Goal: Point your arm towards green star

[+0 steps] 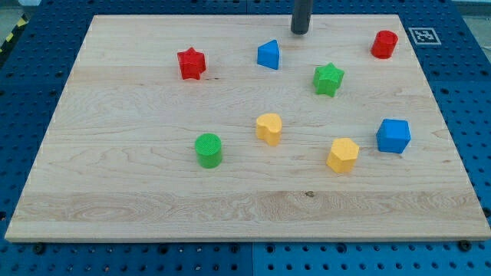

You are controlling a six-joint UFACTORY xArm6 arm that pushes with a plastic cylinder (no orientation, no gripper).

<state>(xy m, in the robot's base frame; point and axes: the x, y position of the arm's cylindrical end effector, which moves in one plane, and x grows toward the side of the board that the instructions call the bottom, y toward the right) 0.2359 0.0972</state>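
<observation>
Up near the view's top edge of the pale wooden board [115, 192], my tip [299, 32] rests on bare wood, touching no block. Green star-shaped block [328, 79] sits below it and slightly toward the view's right, clearly apart. Blue triangular block [268, 54] lies just left of my tip.

The green star [328, 79] lies flat on the board at the view's upper right; its points look rounded.
</observation>
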